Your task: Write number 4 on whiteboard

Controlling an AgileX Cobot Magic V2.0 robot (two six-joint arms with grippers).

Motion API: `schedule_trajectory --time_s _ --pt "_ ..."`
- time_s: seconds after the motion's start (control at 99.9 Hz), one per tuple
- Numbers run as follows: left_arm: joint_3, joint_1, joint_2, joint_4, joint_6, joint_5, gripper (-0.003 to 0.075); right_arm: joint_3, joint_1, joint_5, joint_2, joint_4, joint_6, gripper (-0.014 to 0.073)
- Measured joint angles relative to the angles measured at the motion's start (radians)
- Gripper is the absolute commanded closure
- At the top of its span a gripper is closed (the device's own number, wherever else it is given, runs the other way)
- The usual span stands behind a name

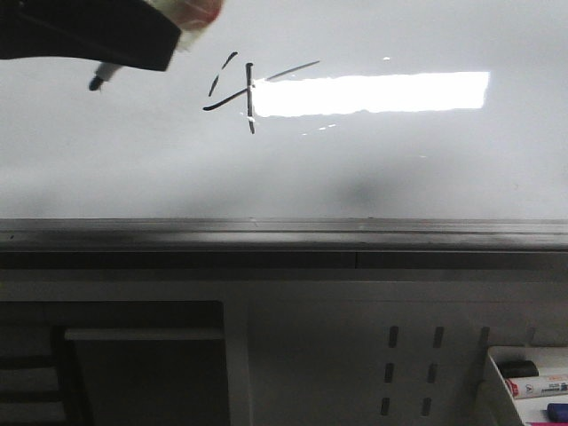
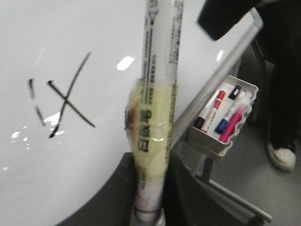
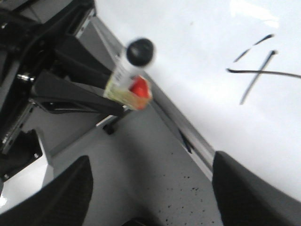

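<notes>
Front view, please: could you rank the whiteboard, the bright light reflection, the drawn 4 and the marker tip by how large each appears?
Largest to smallest as they appear:
1. whiteboard
2. light reflection
3. number 4
4. marker tip; it may sit nearer the camera, so its real size is unsure.

You get strong glare on the whiteboard (image 1: pixel 399 169): a bright rectangular light reflection (image 1: pixel 368 93) sits right of the number 4 (image 1: pixel 241 89) and washes out part of its crossbar. Front view is dim and grey overall, with a soft dark shadow band along the board's near edge and murk below the rail. Left wrist view is brighter; small specular spots dot the board, and the marker (image 2: pixel 157 113) is soft, text barely readable. Right wrist view shows motion blur: marker cap smeared, strokes fuzzy, fingers (image 3: pixel 249 188) out of focus.
</notes>
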Motion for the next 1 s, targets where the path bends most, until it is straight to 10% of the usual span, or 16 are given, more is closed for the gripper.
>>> schedule_trajectory --time_s 0.35,1.001 --pt "0.075 0.018 -0.073 -0.328 -0.009 -0.435 0.0741 0.121 -0.133 0.047 -0.166 -0.004 0.027 0.0127" --pt "-0.112 0.018 0.267 -0.34 -0.01 -0.478 0.0703 0.155 -0.133 0.078 -0.176 -0.002 0.029 0.0127"
